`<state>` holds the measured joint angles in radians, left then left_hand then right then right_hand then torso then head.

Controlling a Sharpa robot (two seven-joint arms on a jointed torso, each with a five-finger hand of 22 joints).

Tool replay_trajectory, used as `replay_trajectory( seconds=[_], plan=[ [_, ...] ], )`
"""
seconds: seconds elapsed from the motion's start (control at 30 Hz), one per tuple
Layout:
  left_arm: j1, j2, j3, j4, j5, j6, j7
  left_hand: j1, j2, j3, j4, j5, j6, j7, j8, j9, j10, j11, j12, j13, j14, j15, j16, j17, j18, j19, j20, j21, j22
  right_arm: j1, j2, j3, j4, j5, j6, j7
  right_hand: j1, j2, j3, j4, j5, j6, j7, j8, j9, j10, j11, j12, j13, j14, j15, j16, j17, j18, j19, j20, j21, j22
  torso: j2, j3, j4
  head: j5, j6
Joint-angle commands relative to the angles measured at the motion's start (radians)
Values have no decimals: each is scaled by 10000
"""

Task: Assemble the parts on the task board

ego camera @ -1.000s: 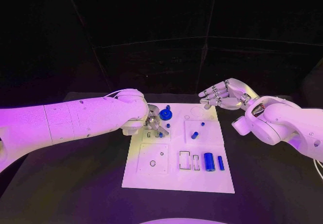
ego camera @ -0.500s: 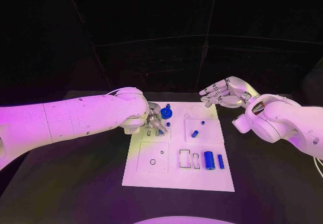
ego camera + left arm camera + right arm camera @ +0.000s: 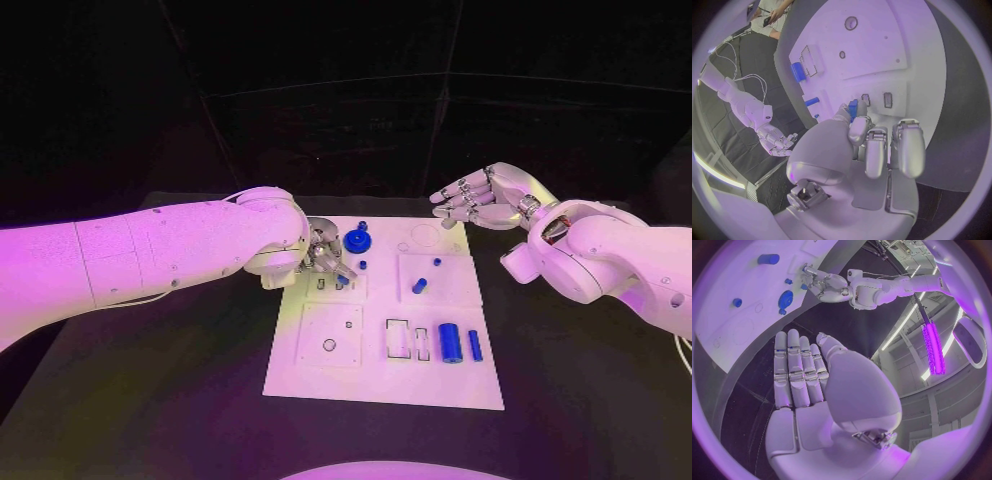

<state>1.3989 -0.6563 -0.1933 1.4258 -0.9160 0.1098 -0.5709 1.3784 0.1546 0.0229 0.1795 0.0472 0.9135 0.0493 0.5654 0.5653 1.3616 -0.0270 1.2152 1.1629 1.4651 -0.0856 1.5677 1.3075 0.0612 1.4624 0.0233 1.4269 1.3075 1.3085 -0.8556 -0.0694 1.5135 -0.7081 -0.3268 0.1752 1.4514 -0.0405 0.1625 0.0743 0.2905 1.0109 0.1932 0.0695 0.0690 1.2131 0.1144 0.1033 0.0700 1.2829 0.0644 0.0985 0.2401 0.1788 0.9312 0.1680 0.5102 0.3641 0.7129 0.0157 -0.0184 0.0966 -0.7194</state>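
The white task board [image 3: 332, 375] lies in the middle of the black table. My left hand [image 3: 325, 258] hovers low over its far left corner, by two small slots [image 3: 887, 100]. It pinches a small blue part [image 3: 853, 107] between thumb and fingertip, the other fingers curled. My right hand [image 3: 488, 200] is raised beyond the board's far right corner, fingers straight, holding nothing. A blue round knob [image 3: 356, 240] stands at the board's far edge. Small blue pegs [image 3: 434, 264] and a slanted blue piece [image 3: 417, 287] sit mid-board.
A blue cylinder [image 3: 449, 343] and a thin blue bar [image 3: 473, 346] lie near the board's right edge, next to two rectangular recesses [image 3: 395, 340]. A square plate with a small hole [image 3: 329, 345] takes up the near left. Black table surrounds the board.
My left hand has drawn slightly toward the board's far left corner. The right hand has barely moved.
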Motion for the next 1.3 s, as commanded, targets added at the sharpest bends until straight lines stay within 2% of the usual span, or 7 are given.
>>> replay_trajectory(
  seconds=[0.03, 0.13, 0.23, 0.43, 0.63, 0.87, 1.3],
  plan=[
    [11, -126, 3, 162, 255, -922, 60, -324, -346, 1820, -1387, 1, 66, -82, -3, 53, 68, -19, -58, 5, 1057, -15, 31, 2633, -66, -30, 5, -45, 127, 21, 18, 6, -42, -50, 99, 2, -6, -94, 57, 5, 35, -78, 19, 16, -3, -33, 64, -36, -11, 11, 21, -63, -13, -2, 25, 36, -44, -18, -10, 12, 15, 18, -16],
    [9, -260, 0, 318, 145, -1389, -10, -613, -582, 2446, -1458, 13, 86, -75, 6, 120, 62, -32, -122, -57, 1057, -7, 31, 2633, -53, -52, 3, -85, 88, 21, 28, 6, -88, -50, 101, -2, -23, -100, 64, 12, 36, -82, 22, 15, -3, -39, 68, -39, -14, 5, 26, -76, -16, -4, 18, 40, -52, -21, -9, 17, 14, 46, -23],
    [-4, -392, -8, 495, 30, -1867, -54, -1161, -1058, 3549, -1573, 29, 95, -71, 35, 254, 104, -42, -132, -60, 1057, 6, 31, 2633, -51, -42, -5, -99, 112, 21, 32, 6, -129, -50, 101, -2, -42, -107, 74, 19, 37, -87, 25, 14, -3, -46, 72, -43, -17, -1, 32, -90, -20, -5, 10, 44, -62, -25, -23, 33, 40, 63, -46],
    [-117, -548, -48, 787, -292, -2641, -21, -1409, -1265, 4203, -1678, 24, 142, -94, 104, 361, 118, -48, -151, -86, 1057, -19, 31, 2633, -58, -24, -6, -92, 149, 21, 26, 6, -173, -50, 121, 17, -71, -113, 87, 33, 38, -93, 30, 12, -4, -55, 78, -46, -20, -5, 38, -107, -24, -7, 1, 50, -76, -31, -58, 47, 135, 26, -103],
    [-246, -601, -85, 906, -483, -3099, -29, -1716, -1526, 4968, -1804, 19, 143, -92, 187, 490, 121, -81, -189, -130, 1057, -20, 31, 2633, -59, -15, -21, -101, 169, 21, 25, 5, -203, -50, 135, 26, -168, -116, 113, 87, 11, -105, 36, 12, -3, -64, 88, -48, -23, 2, 51, -140, -28, -6, -11, 67, -112, -48, -75, 44, 161, 39, -154],
    [-376, -627, -150, 951, -642, -3007, -133, -1874, -1631, 5242, -1839, 24, 146, -110, 231, 551, 135, -64, -183, -128, 1057, -33, 31, 2633, -60, -11, -21, -105, 178, 20, 23, 5, -222, -50, 154, 18, -188, -121, 118, 97, -13, -105, 36, 13, -2, -66, 88, -48, -23, 5, 52, -148, -29, -5, -11, 71, -121, -52, -62, 35, 165, 54, -209],
    [-445, -571, -309, 925, -654, -2584, -206, -1924, -1658, 5337, -1853, 23, 144, -111, 245, 571, 132, -65, -194, -141, 1057, -34, 31, 2633, -59, -12, -22, -109, 178, 20, 90, 5, -278, -50, 184, 22, -194, -121, 128, 99, -29, -106, 34, 14, -1, -67, 86, -48, -23, 8, 52, -155, -30, -3, -11, 73, -128, -56, -51, 44, 143, 102, -295]
  ],
)
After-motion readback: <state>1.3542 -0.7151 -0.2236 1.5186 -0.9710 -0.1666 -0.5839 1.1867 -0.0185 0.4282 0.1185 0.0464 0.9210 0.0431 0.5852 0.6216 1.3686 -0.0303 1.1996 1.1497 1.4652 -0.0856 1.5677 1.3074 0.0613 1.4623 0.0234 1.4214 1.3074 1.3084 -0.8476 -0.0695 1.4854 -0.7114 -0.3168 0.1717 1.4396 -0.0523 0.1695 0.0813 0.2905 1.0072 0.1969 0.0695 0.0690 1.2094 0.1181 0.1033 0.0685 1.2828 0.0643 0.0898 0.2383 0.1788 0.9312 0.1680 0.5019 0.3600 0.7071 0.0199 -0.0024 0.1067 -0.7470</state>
